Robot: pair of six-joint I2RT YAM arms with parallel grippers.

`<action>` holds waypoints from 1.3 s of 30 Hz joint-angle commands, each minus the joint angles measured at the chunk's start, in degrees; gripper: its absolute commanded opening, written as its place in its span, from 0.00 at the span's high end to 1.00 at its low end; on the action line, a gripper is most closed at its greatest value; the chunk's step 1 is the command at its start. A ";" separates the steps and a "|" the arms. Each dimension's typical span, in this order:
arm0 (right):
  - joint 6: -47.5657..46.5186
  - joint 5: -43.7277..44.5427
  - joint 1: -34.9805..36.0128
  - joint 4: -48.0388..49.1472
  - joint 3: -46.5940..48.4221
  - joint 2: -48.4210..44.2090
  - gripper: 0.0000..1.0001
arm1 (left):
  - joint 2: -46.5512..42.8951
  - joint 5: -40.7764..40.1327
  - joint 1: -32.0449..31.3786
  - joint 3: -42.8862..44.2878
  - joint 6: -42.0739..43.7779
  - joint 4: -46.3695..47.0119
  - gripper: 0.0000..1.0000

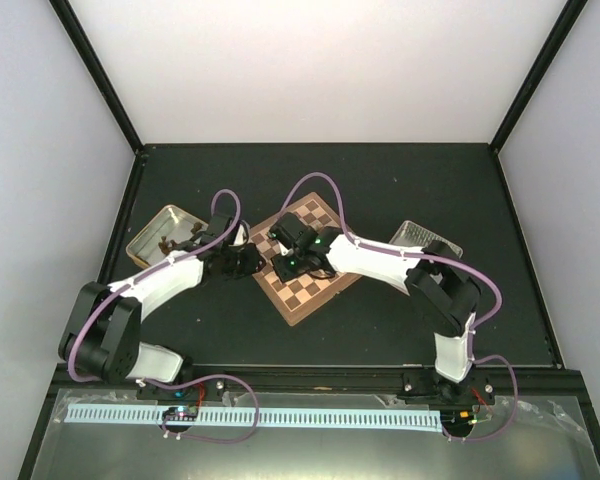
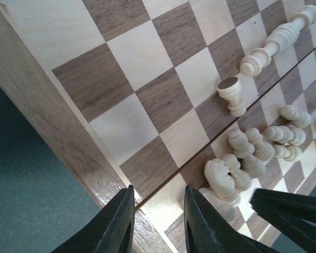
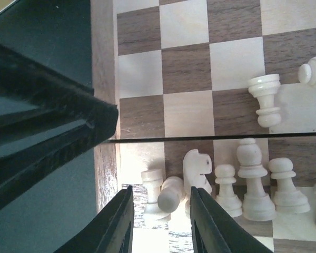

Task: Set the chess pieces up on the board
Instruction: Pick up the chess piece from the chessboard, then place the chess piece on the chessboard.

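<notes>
Right wrist showed the right gripper (image 3: pixel 160 191) spread, a tipped cream piece (image 3: pixel 171 194) in its gap. The left gripper (image 2: pixel 158 190) hung spread over the rim of the board (image 2: pixel 47 132).

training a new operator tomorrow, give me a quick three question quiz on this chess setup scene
1. True or false: every cream chess piece on the chessboard stands upright.
2. How many metal tins sit on the table? A one, B two, C three.
3. Fill in: the right tool is ___.
Key: 1 false, several lie toppled; 2 B; 3 open.
</notes>
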 commanded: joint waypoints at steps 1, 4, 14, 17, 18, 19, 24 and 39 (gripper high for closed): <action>0.95 3.29 -0.08 -2.75 3.28 2.25 0.69 | -2.24 2.30 0.51 -0.79 -1.95 2.94 0.73; 0.92 3.13 -0.08 -3.37 4.52 3.86 0.72 | -3.03 2.89 0.51 -1.21 -2.60 3.35 0.74; 1.08 2.44 -0.09 -3.92 5.48 5.88 0.82 | -6.14 0.44 0.60 -1.00 -3.51 1.93 0.73; 1.01 2.60 -0.10 -3.53 5.70 5.66 0.86 | -6.18 1.07 0.64 -1.25 -3.49 1.71 0.72; 1.00 2.71 -0.08 -3.38 5.80 5.43 0.87 | -6.14 1.41 0.60 -1.37 -3.55 1.79 0.71; 0.96 2.82 -0.08 -3.00 5.61 4.95 0.87 | -6.11 1.83 0.60 -1.58 -3.70 1.89 0.71; 1.12 3.35 -0.12 1.37 3.67 0.72 0.88 | -5.55 3.41 0.60 -2.07 -3.88 2.73 0.68; 6.38 15.93 -5.58 1.91 -10.89 -12.28 0.87 | -3.25 6.42 0.38 -1.90 -3.97 4.49 0.65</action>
